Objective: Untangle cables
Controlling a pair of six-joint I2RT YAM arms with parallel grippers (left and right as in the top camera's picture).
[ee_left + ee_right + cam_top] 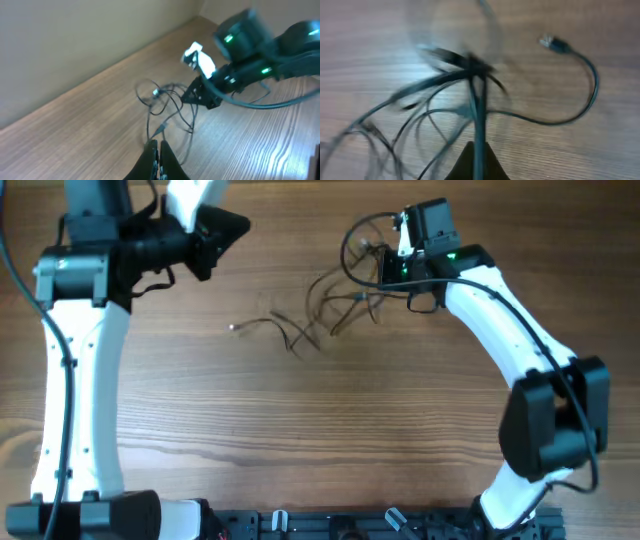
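Note:
The cables (325, 305) are thin black wires lying in a loose tangle at the table's middle back, with one silver-tipped strand trailing left (235, 327). My right gripper (374, 270) sits at the tangle's right end, shut on one strand. In the right wrist view that strand (479, 115) runs up from between the fingers (479, 155) into the blurred bundle, and a plug end (551, 42) curls off to the right. My left gripper (238, 225) hovers at the back left, apart from the wires, shut and empty. Its view shows the cables (165, 107) ahead of its closed fingertips (158, 147).
The wooden table (300, 420) carries nothing else. A pale wall (75, 40) borders the table's far edge in the left wrist view. The arm bases (110, 515) stand along the front edge, and thicker black arm cables run along both white arms.

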